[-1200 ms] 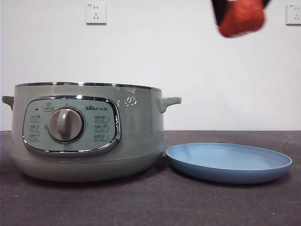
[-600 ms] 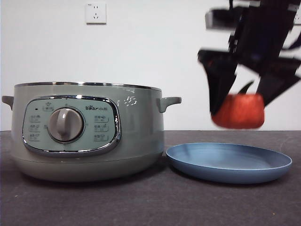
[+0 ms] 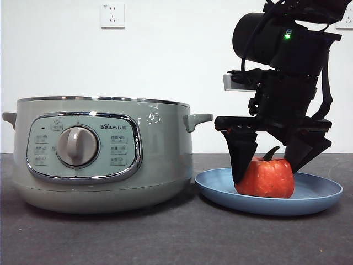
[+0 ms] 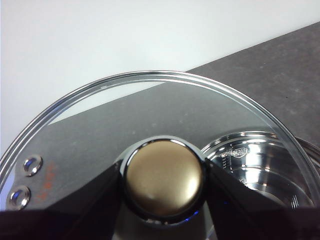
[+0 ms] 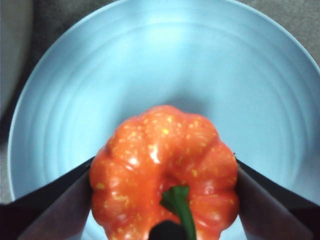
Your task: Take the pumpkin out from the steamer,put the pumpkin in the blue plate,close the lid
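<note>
The orange-red pumpkin (image 3: 266,178) with its green stem sits in the blue plate (image 3: 322,194) to the right of the steamer (image 3: 105,160). My right gripper (image 3: 267,174) comes down from above and its jaws are shut on the pumpkin's two sides. The right wrist view shows the pumpkin (image 5: 162,165) between the jaws of that gripper (image 5: 165,200), over the plate (image 5: 150,60). The steamer stands open, without a lid. My left gripper (image 4: 164,187) is shut on the knob (image 4: 164,175) of the glass lid (image 4: 150,100) and is out of the front view.
The steamer's shiny inner pot (image 4: 255,160) shows through the lid glass in the left wrist view. The dark table (image 3: 176,237) runs in front of both the steamer and the plate. A white wall with sockets (image 3: 112,15) stands behind.
My right gripper has come down from the top of the view with the pumpkin, which now rests in the blue plate. The steamer and plate have not moved.
</note>
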Controlling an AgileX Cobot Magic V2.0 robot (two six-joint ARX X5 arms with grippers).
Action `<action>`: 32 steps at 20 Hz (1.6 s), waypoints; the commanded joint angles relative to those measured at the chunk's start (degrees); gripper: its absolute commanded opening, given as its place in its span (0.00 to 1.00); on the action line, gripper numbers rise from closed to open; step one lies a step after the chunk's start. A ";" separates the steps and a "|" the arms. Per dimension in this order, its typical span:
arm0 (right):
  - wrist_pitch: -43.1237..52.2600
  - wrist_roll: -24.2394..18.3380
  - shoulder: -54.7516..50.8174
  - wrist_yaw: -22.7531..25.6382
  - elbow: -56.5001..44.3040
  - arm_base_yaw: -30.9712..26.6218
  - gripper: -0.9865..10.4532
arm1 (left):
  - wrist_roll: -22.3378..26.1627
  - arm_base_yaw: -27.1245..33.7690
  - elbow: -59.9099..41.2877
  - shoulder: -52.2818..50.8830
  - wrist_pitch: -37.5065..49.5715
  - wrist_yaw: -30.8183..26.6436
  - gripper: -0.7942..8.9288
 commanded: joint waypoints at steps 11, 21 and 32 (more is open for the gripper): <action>-0.79 2.58 -1.70 0.00 -0.57 -0.26 0.56 | 0.68 0.00 0.74 -0.24 2.82 2.47 0.07; -0.96 2.58 -19.78 0.83 -0.57 -0.33 0.55 | 0.35 0.00 0.55 7.13 2.91 13.33 0.07; -1.46 2.60 -42.84 3.15 -0.57 -0.31 0.55 | -3.39 -0.04 -9.16 17.53 17.75 19.26 0.07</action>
